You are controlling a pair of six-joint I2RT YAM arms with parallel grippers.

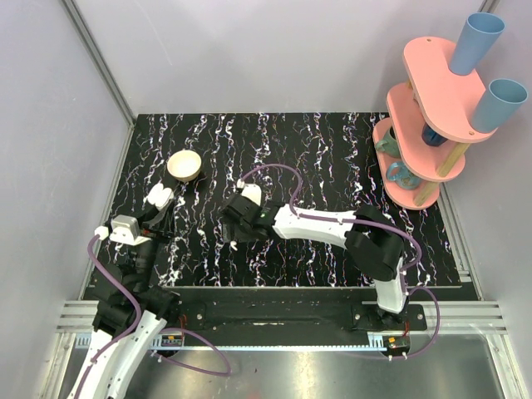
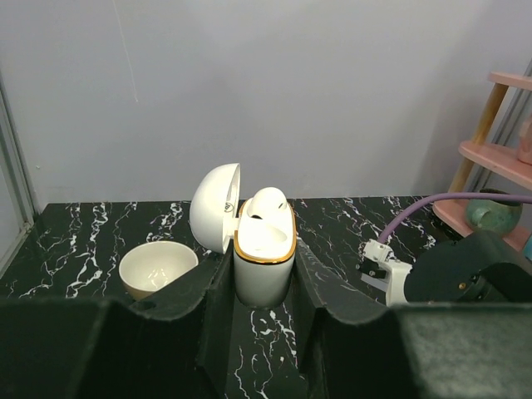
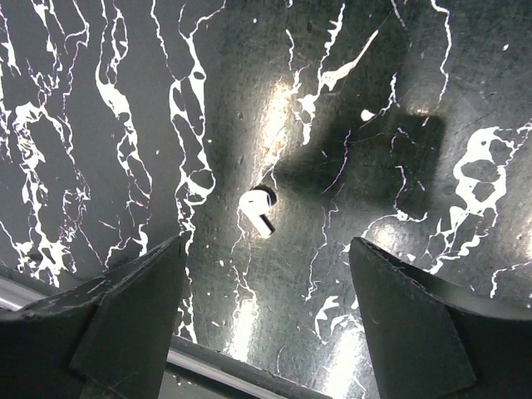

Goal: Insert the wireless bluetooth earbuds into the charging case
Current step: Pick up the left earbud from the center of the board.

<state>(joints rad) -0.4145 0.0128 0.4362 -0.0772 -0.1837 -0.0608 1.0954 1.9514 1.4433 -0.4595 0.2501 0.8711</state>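
- Right hand (image 3: 266,249) spread wide, straddling tiny white glossy plastic earbud (image 3: 259,214) on black marbled surface (image 3: 100,125), stem crosswise to closing line.
- Left hand (image 2: 264,291) clenched around cream round clamshell charging case (image 2: 264,258), lid open.

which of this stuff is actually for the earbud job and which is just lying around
For the job:
charging case, open, clamped in the left gripper
first earbud, sitting in the case
second earbud, loose on the table under the open right gripper

Just lying about:
cream bowl
pink rack
blue cups
teal mugs
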